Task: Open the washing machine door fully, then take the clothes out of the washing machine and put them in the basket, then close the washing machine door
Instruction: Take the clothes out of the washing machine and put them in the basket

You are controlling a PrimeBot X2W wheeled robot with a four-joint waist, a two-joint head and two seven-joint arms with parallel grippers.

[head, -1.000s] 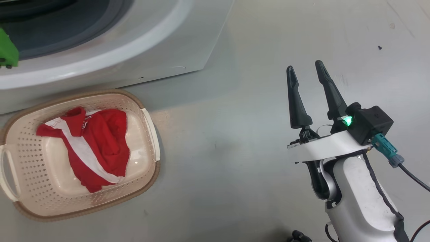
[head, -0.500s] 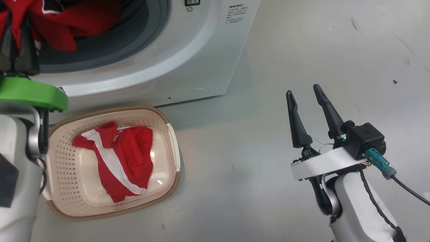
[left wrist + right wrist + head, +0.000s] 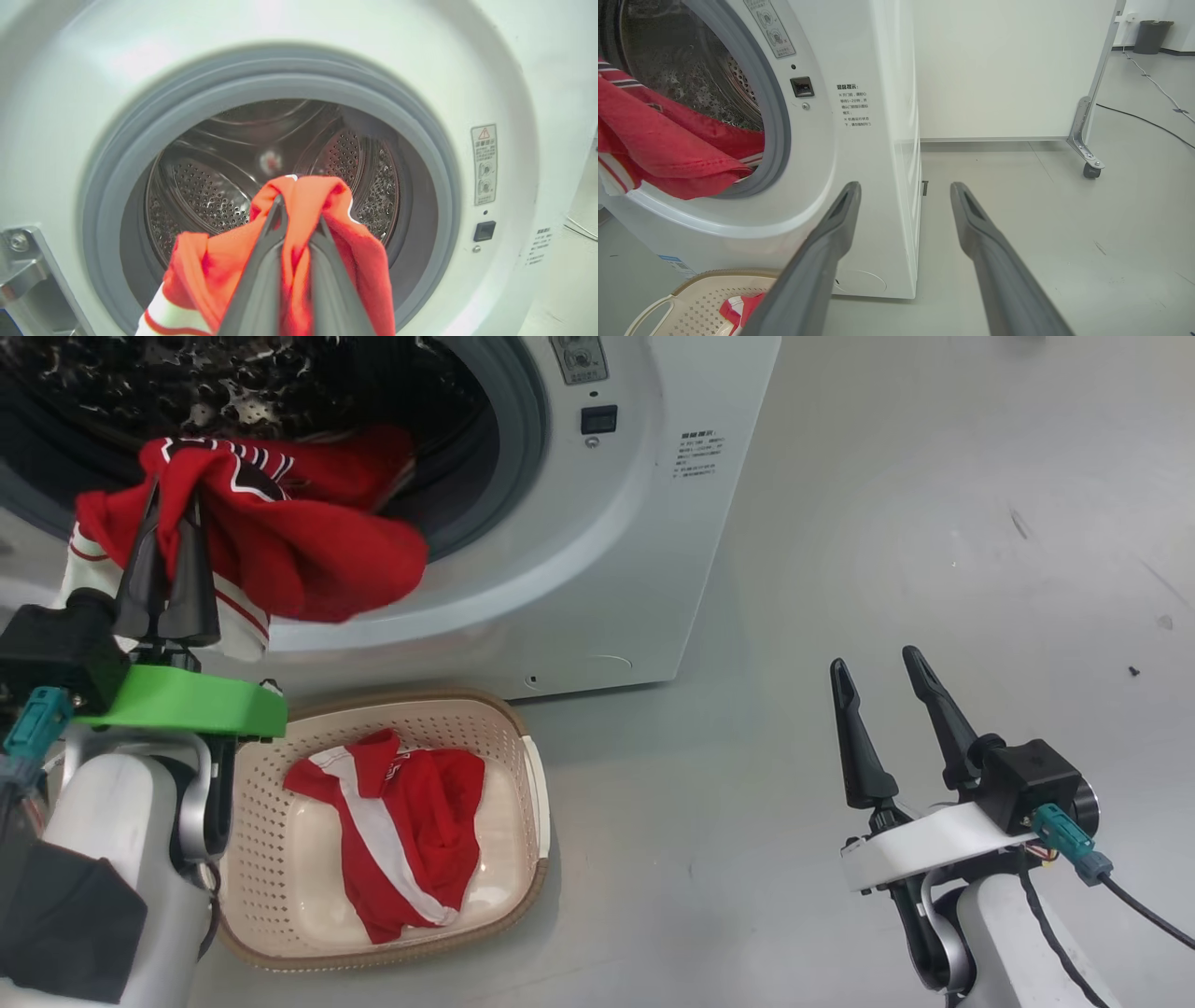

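The white washing machine (image 3: 616, 551) stands with its drum mouth uncovered; the door is out of view. My left gripper (image 3: 171, 499) is shut on a red garment (image 3: 308, 551) with white trim, which hangs over the grey rubber rim. In the left wrist view the same red garment (image 3: 299, 219) bunches around my closed fingers (image 3: 273, 247) in front of the steel drum (image 3: 210, 186). Another red and white garment (image 3: 401, 831) lies in the cream basket (image 3: 523, 747) on the floor below the machine. My right gripper (image 3: 878, 658) stands open over bare floor to the right.
Grey floor (image 3: 840, 523) stretches to the right of the machine. A white partition panel on a castor (image 3: 1090, 168) stands behind it, with a cable (image 3: 1148, 121) on the floor and a dark bin (image 3: 1150, 35) far back.
The head camera has tilted up, bringing the drum mouth, my left gripper and the held red garment into view. The basket and right gripper sit lower in the picture.
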